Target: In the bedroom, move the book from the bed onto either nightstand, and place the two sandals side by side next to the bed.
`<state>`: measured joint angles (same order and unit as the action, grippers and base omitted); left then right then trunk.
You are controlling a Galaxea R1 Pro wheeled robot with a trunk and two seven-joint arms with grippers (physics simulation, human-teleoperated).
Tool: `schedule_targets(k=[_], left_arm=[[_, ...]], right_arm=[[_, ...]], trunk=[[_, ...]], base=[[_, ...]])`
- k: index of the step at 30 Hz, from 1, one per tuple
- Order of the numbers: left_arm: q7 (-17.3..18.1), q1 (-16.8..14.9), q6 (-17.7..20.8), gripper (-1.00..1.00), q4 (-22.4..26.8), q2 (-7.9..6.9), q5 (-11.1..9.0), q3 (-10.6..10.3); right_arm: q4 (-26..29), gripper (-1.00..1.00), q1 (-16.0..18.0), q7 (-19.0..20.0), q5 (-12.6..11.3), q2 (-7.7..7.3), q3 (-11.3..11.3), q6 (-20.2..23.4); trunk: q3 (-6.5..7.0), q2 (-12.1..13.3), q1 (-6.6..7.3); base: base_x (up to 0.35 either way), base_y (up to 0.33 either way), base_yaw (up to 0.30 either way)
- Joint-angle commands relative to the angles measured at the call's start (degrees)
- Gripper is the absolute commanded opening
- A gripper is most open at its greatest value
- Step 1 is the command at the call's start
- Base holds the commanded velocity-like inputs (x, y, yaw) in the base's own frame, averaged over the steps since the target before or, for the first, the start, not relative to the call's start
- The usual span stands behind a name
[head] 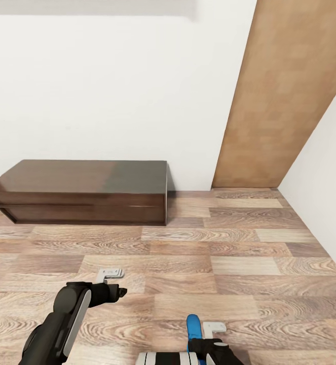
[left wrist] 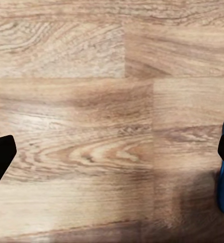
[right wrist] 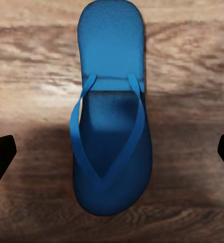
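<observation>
Right wrist view is showing my right claw (right wrist: 112, 152) spread wide over one blue sandal (right wrist: 112, 109) lying flat on the wood floor (head: 228, 263), ungripped, while my left claw (left wrist: 112, 157) is hanging spread, so I'm judging everything remains undone.

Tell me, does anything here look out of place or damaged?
Nothing looks damaged. One blue sandal lies flat on the wood floor, strap side up, under the open right gripper, with no bed in sight.
</observation>
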<state>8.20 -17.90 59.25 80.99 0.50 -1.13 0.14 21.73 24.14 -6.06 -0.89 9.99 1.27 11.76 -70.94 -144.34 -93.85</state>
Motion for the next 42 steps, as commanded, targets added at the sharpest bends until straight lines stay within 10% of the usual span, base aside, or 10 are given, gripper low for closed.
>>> schedule_targets(k=[1,42], left_arm=[[0.1,0.0,0.3,1.00,0.0,0.01,-0.1,0.0],[0.1,-0.1,0.3,1.00,0.1,-0.06,-0.1,0.0]], right_arm=[[0.1,1.00,0.0,-0.3,-0.1,0.00,0.1,0.4],[0.2,1.00,1.5,-0.4,-0.1,0.00,0.1,0.5]], trunk=[[-0.05,0.0,0.01],[-1.60,-0.1,-0.17]], base=[[0.000,0.000,0.000],[0.000,0.000,0.000]])
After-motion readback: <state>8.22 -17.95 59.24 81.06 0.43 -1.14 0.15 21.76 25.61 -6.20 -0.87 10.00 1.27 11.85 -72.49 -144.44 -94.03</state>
